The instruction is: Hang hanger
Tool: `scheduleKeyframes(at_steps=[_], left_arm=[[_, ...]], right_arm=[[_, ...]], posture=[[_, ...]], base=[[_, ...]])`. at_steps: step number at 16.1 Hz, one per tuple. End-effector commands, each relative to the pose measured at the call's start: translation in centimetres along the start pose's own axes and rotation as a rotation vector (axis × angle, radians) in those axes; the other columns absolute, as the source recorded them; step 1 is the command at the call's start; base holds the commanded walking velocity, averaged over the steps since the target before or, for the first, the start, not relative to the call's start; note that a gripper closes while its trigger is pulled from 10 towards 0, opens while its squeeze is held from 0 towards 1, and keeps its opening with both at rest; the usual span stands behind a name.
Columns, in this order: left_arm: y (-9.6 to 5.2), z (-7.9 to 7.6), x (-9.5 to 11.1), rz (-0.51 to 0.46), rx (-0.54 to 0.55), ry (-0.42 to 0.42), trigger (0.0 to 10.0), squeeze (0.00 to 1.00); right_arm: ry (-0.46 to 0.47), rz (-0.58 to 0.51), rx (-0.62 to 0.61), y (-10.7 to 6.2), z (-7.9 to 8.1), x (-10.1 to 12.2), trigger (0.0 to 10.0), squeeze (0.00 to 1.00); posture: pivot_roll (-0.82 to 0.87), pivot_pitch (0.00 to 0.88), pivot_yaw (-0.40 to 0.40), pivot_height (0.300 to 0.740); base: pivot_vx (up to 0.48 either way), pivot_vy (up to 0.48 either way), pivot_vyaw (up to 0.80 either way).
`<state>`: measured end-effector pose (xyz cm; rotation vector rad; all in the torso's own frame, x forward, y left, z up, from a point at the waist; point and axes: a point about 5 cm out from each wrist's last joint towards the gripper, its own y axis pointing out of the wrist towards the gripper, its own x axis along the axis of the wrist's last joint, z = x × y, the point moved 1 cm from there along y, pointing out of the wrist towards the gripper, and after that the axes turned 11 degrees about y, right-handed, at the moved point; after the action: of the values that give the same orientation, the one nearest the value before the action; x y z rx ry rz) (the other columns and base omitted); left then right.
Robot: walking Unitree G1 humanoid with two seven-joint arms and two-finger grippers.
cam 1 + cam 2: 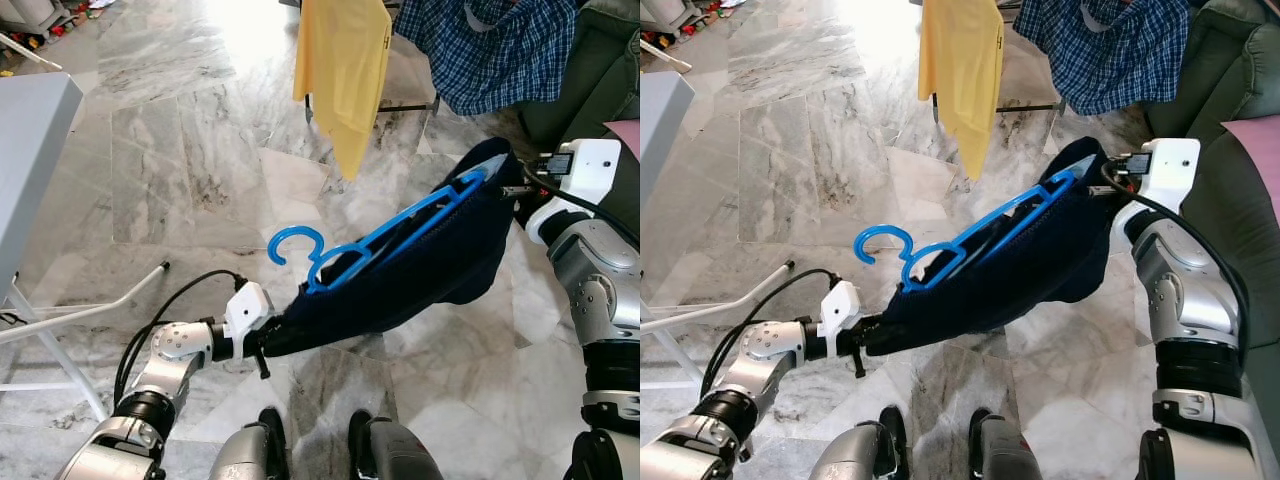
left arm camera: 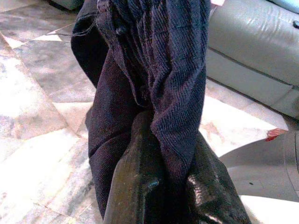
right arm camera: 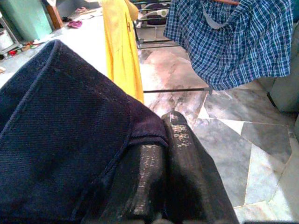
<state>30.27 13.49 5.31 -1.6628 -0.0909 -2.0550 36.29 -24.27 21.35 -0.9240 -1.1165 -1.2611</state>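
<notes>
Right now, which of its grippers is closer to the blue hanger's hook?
Left. The left gripper grips the dark garment just below the hook; the right gripper holds its far end.

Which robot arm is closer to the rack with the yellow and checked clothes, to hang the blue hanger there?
Probably the right. The right gripper holds the dark garment at the end nearest the rack's yellow garment and checked shirt. The left gripper holds the low end, though the blue hanger has its hook there.

Most of the blue hanger (image 1: 400,235) is buried inside the dark navy garment (image 1: 420,270), only its hook and top edge showing. The garment's folds swallow the left gripper's (image 2: 159,140) fingertips. The plaid shirt (image 1: 490,50) and yellow cloth (image 1: 343,70) run off the top edge.
</notes>
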Motion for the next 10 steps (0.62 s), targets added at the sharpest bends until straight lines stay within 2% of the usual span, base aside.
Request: scheduleKeyframes(at_steps=[1,4,6,7,9,10], left_arm=[[-1.3,-1.3,-2.2,0.087,-0.026,-0.067,0.0,0.0],[-1.2,-1.7,-2.3,0.102,-0.07,-0.026,0.0,0.0],[-1.0,-2.3,-2.3,0.116,-0.125,0.032,0.0,0.0],[-0.6,-2.6,-2.1,0.099,-0.158,0.036,0.0,0.0],[-0.2,-3.3,-2.0,0.129,-0.243,0.111,0.0,0.0],[-0.1,-3.3,-1.9,0.132,-0.254,0.12,0.0,0.0]], right_arm=[[-0.018,-0.095,-0.006,-0.5,-0.3,2.6,0.0,0.0],[-0.013,-0.087,0.017,-0.6,0.0,2.4,0.0,0.0],[-0.01,-0.079,0.06,-0.6,0.7,2.2,0.0,0.0],[-0.007,-0.079,0.1,-0.6,1.4,2.1,0.0,0.0],[-0.001,-0.069,0.222,-0.8,3.3,1.8,0.0,0.0],[-0.004,-0.058,0.263,-1.0,4.0,1.5,0.0,0.0]], posture=[[-0.21,0.243,0.034,0.74],[-0.21,0.246,0.036,0.74],[-0.21,0.246,0.037,0.74],[-0.21,0.246,0.038,0.74],[-0.21,0.248,0.039,0.74],[-0.21,0.248,0.039,0.74]], base=[[0.0,0.0,0.0],[0.0,0.0,0.0],[0.0,0.0,0.0],[0.0,0.0,0.0],[0.0,0.0,0.0],[0.0,0.0,0.0]])
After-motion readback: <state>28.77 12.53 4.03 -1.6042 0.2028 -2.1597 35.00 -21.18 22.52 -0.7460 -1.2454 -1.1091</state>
